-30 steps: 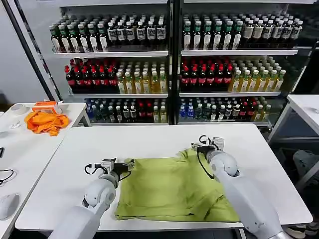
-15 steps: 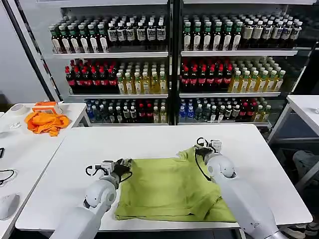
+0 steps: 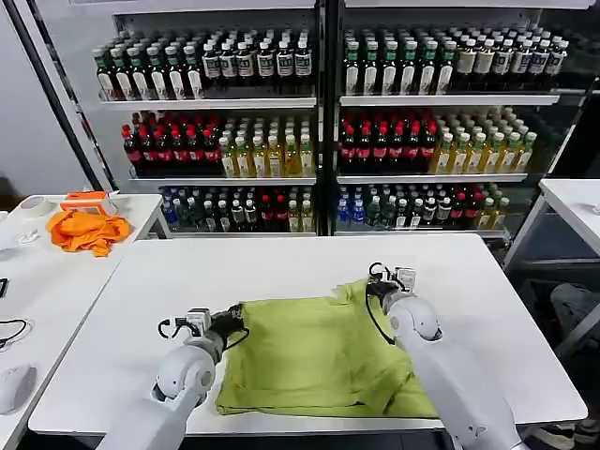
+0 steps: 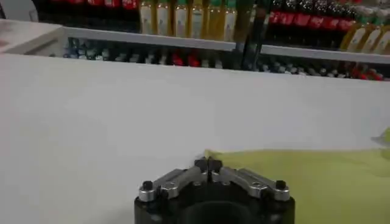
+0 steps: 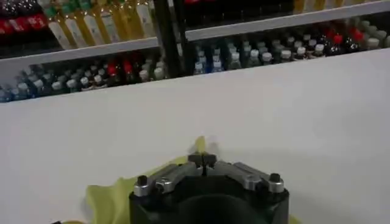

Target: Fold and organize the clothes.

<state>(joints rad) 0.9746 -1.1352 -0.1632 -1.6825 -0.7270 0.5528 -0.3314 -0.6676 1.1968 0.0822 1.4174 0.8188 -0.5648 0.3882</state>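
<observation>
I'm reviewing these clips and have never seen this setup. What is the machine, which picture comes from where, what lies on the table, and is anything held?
This is a two-armed robot working at a white table, with shelves of bottled drinks behind it. The wide picture comes from its head camera, looking down; the other two come from cameras on each wrist, looking past the fingers. A yellow-green T-shirt lies partly folded on the table. The left gripper is pinched shut on the shirt's far left corner, and the right gripper is shut on its far right corner, which is lifted slightly. An orange cloth sits on a side table to the left, apart from the work.
</observation>
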